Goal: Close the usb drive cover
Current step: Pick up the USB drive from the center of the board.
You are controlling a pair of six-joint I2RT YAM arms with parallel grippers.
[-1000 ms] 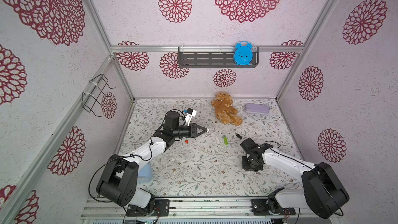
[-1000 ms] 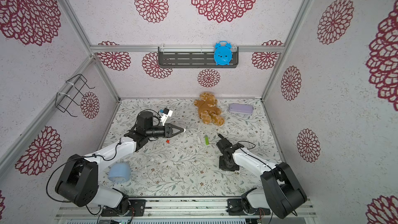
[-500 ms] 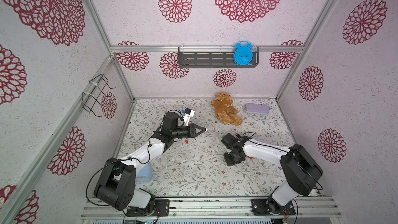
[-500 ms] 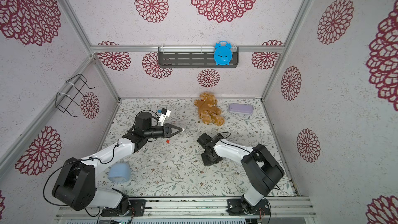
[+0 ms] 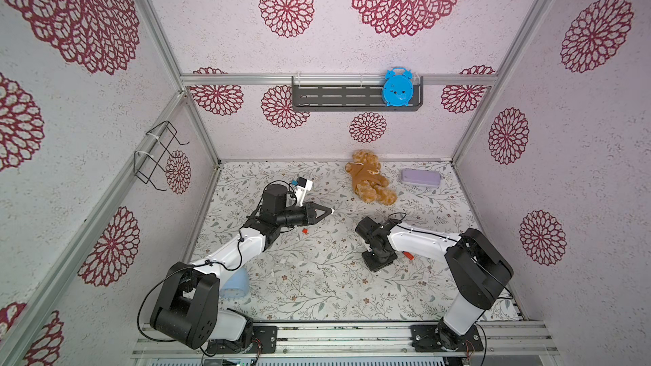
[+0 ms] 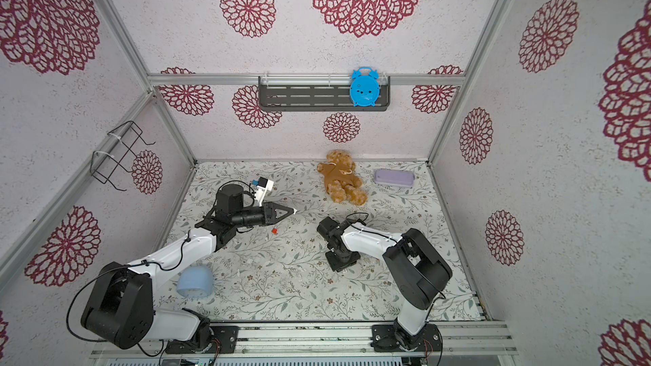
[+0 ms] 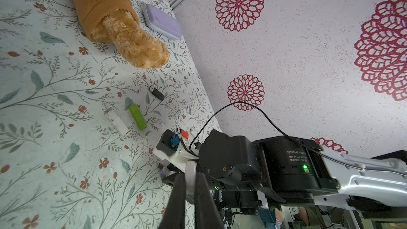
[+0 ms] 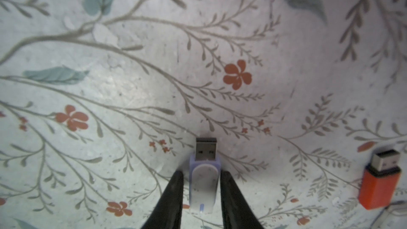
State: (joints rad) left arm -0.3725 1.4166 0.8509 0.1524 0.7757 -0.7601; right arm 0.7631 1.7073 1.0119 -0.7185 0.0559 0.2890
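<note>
The table [image 8: 132, 40] was pale, printed with grey-green sprigs and small orange-red flowers. The walls [image 5: 352, 47] were pinkish white with crimson rosettes. The usb drive [image 8: 204, 183] was lilac and white with a silver plug; the orange drive [image 8: 378, 186] lay plain. The teddy bear [image 5: 368, 181] was tan, the clock [image 5: 397, 86] bright blue.

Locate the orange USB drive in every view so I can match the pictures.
In a top view: orange USB drive lies beside the right arm's white link.
In a top view: not visible; the right arm seems to cover it.
Left wrist: it lies beside the right arm's wrist.
Right wrist: it lies beside the right gripper, apart, connector bare.
Shared landmark: the right arm, ending in that gripper.
</note>
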